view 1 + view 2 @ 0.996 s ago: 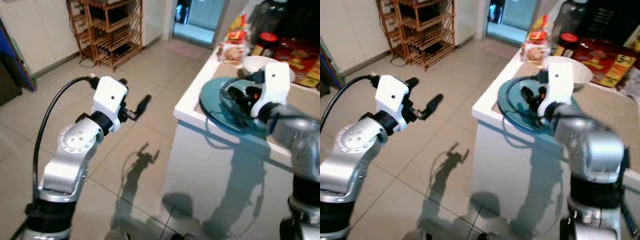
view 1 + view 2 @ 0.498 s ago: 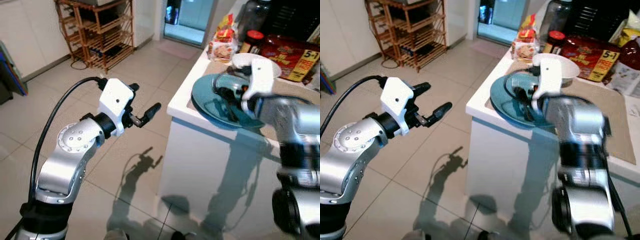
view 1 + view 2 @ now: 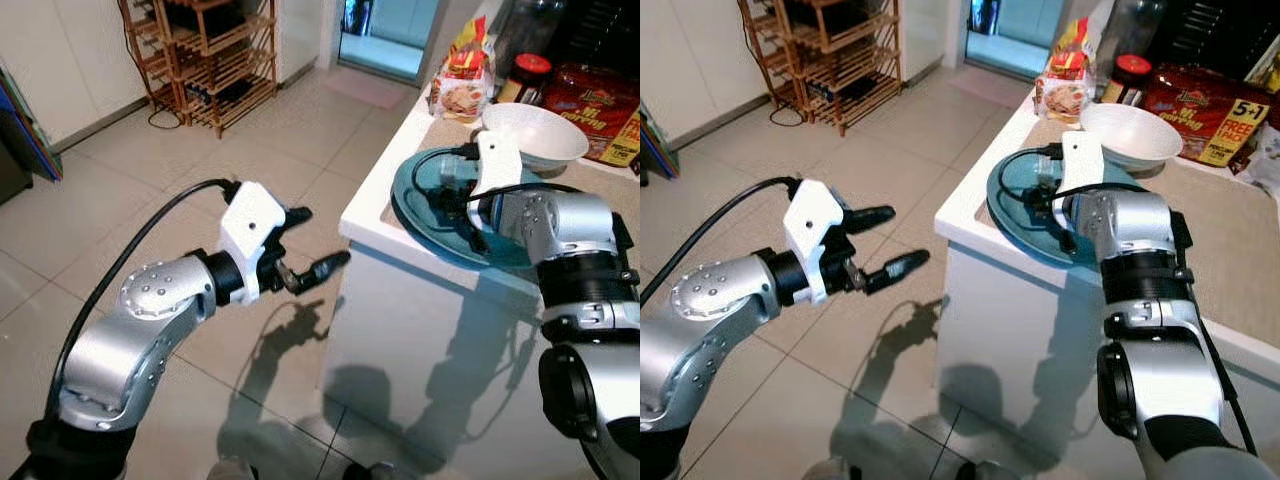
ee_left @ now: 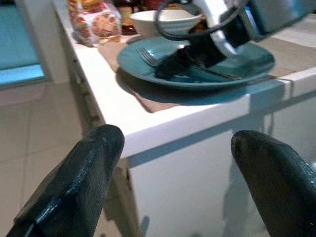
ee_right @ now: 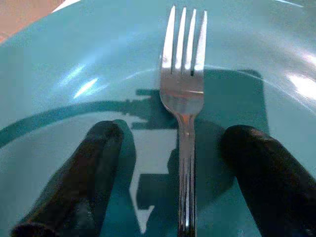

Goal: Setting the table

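- Right gripper (image 5: 177, 173) sits low over the teal plate (image 3: 500, 250) at centre right of the left eye view, 2 fingers (image 5: 74, 187) spread apart w/ the fork (image 5: 183, 98) lying between them — placed to straddle the handle, nothing clamped yet.
- Fork rests flat on the plate, tines pointing away from the wrist cam; handle runs down the gap, so closing should pinch it.
- Plate sits near the counter (image 3: 375, 215) corner, w/ a white bowl (image 3: 535, 135) just behind it, upper right.
- Left gripper (image 3: 315, 245) hangs over the floor at frame centre, fingers apart & empty — still moving toward the counter edge, just short of it.
- Snack packs (image 3: 465, 85) & a jar (image 3: 522, 75) crowd the back; likely why work happens at the front edge.
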Controlling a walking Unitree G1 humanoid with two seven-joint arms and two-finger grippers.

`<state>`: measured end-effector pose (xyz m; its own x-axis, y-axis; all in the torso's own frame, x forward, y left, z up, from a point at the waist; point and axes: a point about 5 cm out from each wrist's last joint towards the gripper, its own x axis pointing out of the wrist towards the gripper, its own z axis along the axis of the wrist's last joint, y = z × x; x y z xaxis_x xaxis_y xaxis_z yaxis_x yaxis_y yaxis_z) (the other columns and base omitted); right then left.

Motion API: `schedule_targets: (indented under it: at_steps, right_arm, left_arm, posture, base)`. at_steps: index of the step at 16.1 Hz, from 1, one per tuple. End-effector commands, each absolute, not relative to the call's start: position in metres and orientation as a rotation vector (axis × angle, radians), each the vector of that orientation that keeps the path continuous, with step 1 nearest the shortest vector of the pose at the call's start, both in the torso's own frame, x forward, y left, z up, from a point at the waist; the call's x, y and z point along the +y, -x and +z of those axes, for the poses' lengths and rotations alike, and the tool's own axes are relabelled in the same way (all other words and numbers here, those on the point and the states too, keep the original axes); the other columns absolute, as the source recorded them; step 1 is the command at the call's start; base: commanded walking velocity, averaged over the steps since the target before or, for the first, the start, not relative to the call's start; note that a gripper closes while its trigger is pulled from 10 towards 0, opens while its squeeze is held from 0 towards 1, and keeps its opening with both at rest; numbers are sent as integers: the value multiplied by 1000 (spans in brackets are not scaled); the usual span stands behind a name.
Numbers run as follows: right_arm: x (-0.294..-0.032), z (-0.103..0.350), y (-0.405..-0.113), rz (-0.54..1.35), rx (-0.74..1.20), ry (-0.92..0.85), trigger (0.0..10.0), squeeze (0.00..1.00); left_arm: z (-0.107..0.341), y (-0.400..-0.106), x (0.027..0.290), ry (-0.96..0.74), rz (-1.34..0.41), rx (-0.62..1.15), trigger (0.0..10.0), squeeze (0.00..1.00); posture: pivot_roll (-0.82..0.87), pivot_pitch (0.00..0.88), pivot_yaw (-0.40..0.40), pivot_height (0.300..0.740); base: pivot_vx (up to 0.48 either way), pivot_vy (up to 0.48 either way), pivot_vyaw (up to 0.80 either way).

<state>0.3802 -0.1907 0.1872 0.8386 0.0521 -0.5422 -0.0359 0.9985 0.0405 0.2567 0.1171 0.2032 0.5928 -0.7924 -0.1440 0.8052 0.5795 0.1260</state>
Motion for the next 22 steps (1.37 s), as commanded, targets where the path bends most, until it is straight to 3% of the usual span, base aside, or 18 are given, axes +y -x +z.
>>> schedule_targets:
  at_steps: [1, 22]
  right_arm:
    - [-201, 177, -379, 2, 640, -36, 0, 0]
    - [-210, 186, -375, 45, 675, -31, 0, 0]
  left_arm:
    - [204, -250, 113, -185, -979, 88, 10000, 0]
    - [209, -254, 112, -216, -1030, 135, 10000, 0]
  posture:
    - [132, 79, -80, 740]
    - [113, 89, -68, 740]
  base:
    - [0, 0, 0]
    - [0, 0, 0]
